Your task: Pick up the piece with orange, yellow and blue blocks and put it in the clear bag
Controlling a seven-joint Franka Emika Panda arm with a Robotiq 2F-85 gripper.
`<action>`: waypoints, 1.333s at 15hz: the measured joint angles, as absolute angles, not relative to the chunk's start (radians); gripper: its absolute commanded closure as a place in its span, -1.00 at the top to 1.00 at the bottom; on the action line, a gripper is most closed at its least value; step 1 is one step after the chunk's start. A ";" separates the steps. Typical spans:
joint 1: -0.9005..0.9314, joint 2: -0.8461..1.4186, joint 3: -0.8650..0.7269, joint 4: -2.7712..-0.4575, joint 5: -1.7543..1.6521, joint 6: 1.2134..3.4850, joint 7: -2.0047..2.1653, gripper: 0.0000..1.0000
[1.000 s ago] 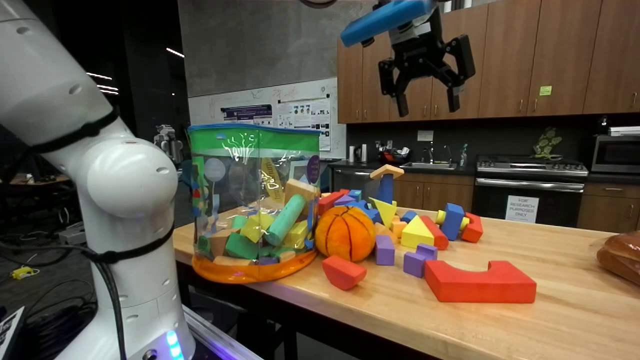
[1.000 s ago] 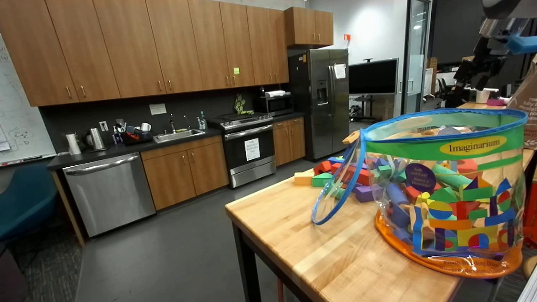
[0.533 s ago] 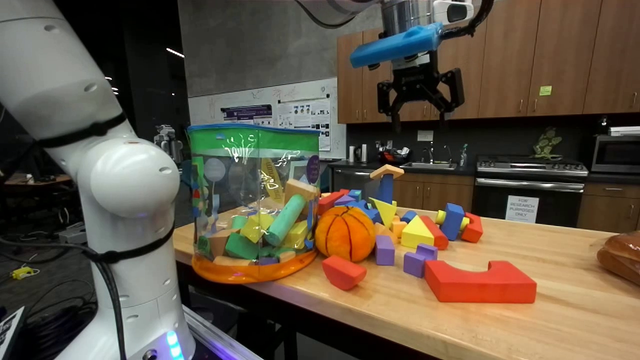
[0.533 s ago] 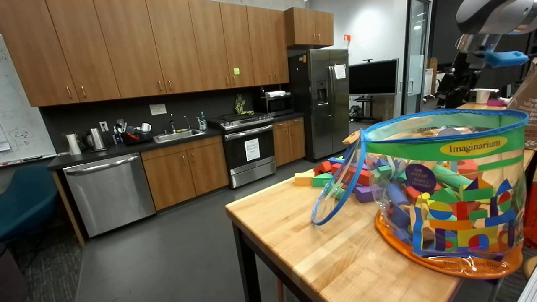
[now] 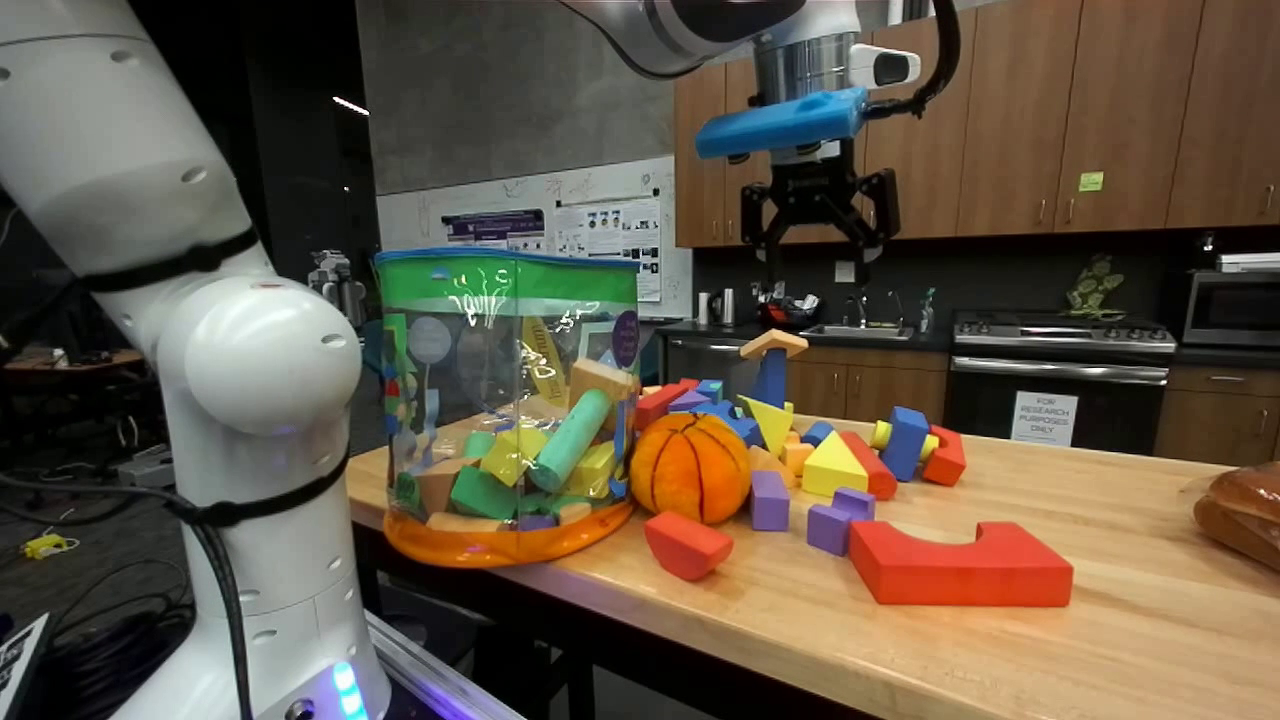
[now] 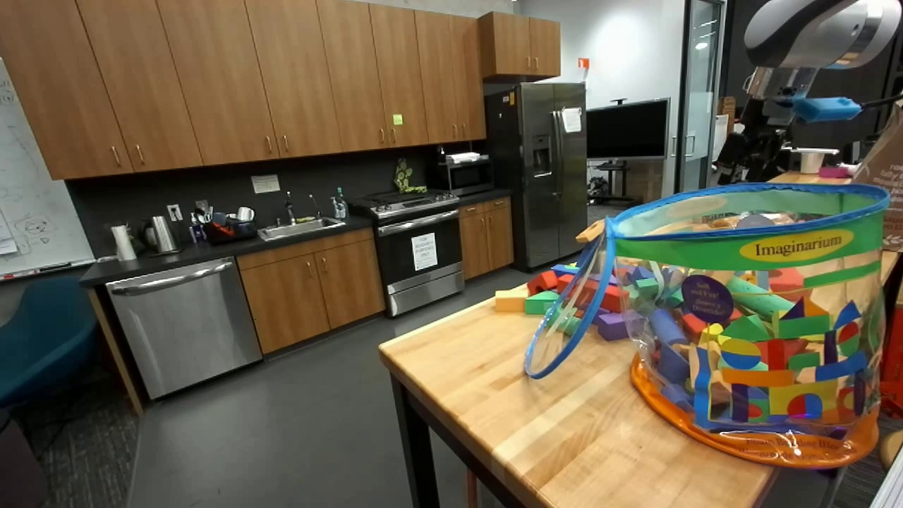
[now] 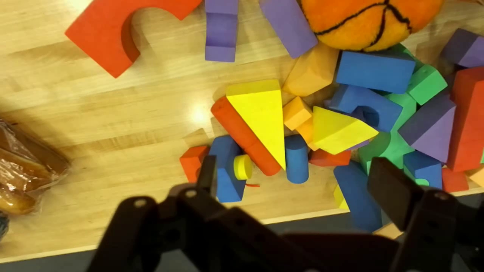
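Note:
The piece (image 5: 907, 443) is a blue block with a yellow cylinder through it and an orange-red arch block at its side. It sits on the table toward the far side. In the wrist view the piece (image 7: 230, 187) lies by my left fingertip, which covers part of it. It does not show behind the bag in an exterior view. My gripper (image 5: 818, 272) is open and holds nothing, high above the blocks; its fingers (image 7: 293, 177) are wide apart. The clear bag (image 5: 440, 285) stands upright with blocks inside; its lid hangs open at the rim (image 6: 677, 254).
A red cylinder (image 7: 247, 139) and yellow wedge (image 7: 264, 109) lie close beside the piece. A blue-and-tan tower (image 5: 771, 376) stands among the blocks. An orange plush ball (image 5: 690, 468), a red arch (image 5: 960, 565) and bagged bread (image 5: 1240, 510) are on the table (image 5: 1120, 640).
My gripper has come down and swung from tilted to pointing nearly straight down. It has shifted slightly left in both exterior views. Its fingers stay open, and the blocks and bag have not moved.

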State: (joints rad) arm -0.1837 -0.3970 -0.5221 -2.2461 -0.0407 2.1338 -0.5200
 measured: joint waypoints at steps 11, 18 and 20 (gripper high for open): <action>-0.186 -0.397 -0.520 -2.246 -0.041 2.134 -0.521 1.00; -0.208 -0.333 -0.495 -2.219 -0.041 2.148 -0.462 1.00; -0.219 -0.290 -0.495 -2.189 -0.041 2.154 -0.440 1.00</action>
